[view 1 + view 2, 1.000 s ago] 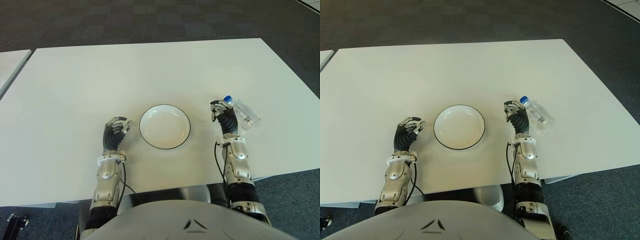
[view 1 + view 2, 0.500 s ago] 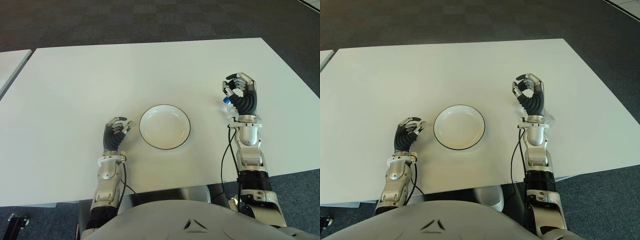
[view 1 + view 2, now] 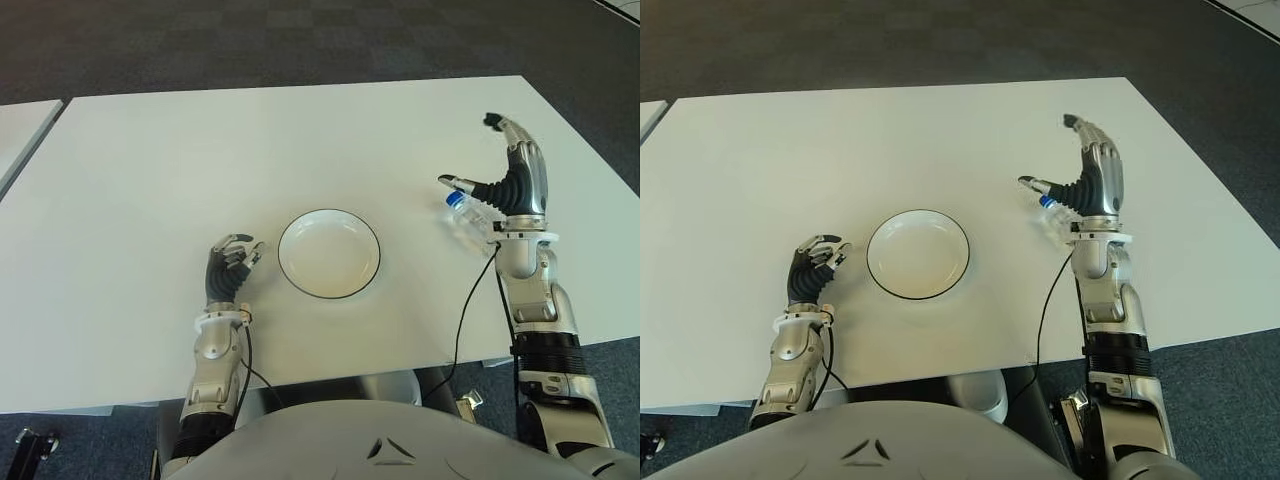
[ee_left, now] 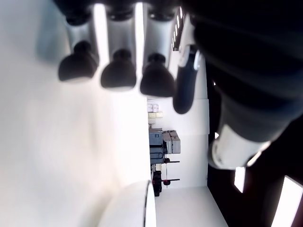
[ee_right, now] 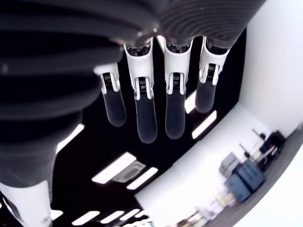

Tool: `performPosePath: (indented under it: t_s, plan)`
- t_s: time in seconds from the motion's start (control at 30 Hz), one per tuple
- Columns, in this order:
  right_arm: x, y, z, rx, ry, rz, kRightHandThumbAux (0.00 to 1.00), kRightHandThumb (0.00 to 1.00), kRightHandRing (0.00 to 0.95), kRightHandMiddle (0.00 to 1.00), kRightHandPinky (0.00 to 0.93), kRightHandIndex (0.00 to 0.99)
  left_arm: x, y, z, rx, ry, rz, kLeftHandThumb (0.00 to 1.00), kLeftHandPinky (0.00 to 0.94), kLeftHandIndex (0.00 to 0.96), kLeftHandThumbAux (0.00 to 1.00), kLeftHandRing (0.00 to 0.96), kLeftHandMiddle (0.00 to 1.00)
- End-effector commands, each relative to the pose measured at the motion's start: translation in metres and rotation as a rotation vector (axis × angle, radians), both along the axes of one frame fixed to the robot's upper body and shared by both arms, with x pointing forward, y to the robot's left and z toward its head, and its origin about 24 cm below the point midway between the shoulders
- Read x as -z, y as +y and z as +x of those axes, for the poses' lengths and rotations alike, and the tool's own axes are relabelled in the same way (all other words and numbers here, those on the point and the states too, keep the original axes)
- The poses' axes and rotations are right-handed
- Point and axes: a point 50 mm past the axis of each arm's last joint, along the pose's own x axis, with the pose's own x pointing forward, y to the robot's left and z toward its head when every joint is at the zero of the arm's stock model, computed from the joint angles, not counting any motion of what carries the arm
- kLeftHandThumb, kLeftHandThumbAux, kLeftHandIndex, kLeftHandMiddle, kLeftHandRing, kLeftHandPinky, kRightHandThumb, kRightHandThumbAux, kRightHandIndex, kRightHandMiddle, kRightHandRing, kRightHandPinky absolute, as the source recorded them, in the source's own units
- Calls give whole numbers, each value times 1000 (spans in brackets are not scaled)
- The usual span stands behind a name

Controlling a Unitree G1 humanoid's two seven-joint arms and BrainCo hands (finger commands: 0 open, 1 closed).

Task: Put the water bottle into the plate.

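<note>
The clear water bottle lies on the white table point(image 3: 250, 150), right of the plate. Its blue cap point(image 3: 455, 199) and much of its clear body show; my right hand covers the remainder. The white plate with a dark rim point(image 3: 329, 255) sits near the table's front middle, with nothing in it. My right hand point(image 3: 478, 158) is raised over the bottle, fingers stretched out and thumb pointing toward the plate. In the right wrist view its fingers point(image 5: 146, 118) are straight and hold nothing. My left hand point(image 3: 232, 262) shows left of the plate, fingers curled, holding nothing.
A second white table point(image 3: 20, 125) stands at the far left across a narrow gap. Dark carpet point(image 3: 300, 40) surrounds the table. The table's right edge runs close beside my right arm. A black cable point(image 3: 462, 320) hangs along my right forearm.
My right hand moved from beside the bottle to above it, rose, and opened from a curl to straight fingers. The bottle, plate and left hand stayed put.
</note>
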Motion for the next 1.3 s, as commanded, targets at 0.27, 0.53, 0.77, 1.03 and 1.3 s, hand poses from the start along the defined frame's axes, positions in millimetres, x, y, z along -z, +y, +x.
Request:
performPosePath:
  t_s: [0.27, 0.53, 0.77, 1.03, 1.3]
  plan:
    - [-4, -8, 10, 296, 183, -111, 401, 448, 0, 0, 0, 0, 8, -1, -5, -20, 44, 0, 701, 848, 436, 720, 854, 848]
    - [23, -38, 32, 483, 342, -202, 288, 363, 0, 0, 0, 0, 6, -1, -6, -20, 31, -9, 702, 847, 436, 720, 852, 846]
    - [26, -31, 22, 474, 500, -107, 256, 360, 0, 0, 7, 0, 6, 0, -7, -22, 33, -2, 703, 844, 436, 720, 850, 844]
    - [44, -24, 23, 491, 654, -27, 144, 522, 0, 0, 0, 0, 6, 1, -7, -25, 40, -7, 703, 846, 436, 719, 850, 843]
    - [93, -45, 35, 500, 847, -130, 134, 590, 0, 0, 0, 0, 5, 1, -7, -31, 31, -12, 704, 849, 437, 718, 850, 841]
